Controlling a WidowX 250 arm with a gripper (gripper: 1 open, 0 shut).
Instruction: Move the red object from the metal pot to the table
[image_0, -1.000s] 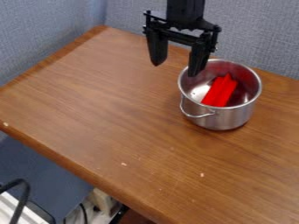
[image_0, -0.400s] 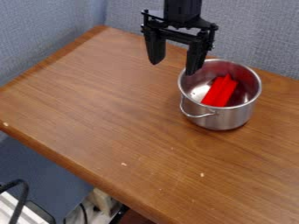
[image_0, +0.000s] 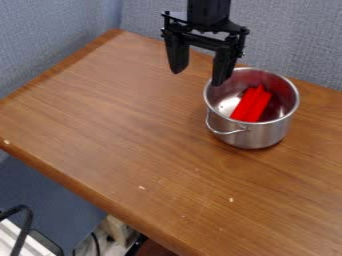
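Wooden table (image_0: 120, 130) here, rounded near edge, and toward its right edge sits my metal pot (image_0: 250, 136) with the red object (image_0: 250, 104) inside. Behind it, near the far edge, my gripper (image_0: 201, 62) hangs wide open, nothing held. I'd centre over the red piece, then drop straight, clearing the rim.

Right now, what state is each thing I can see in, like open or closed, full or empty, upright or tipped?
Black two-fingered robot gripper: open, holding nothing, above the table.
Shiny round steel pot: upright, uncovered, with things inside.
Bright red oblong object: inside the pot, leaning.
Large brown wooden table: bearing the pot.
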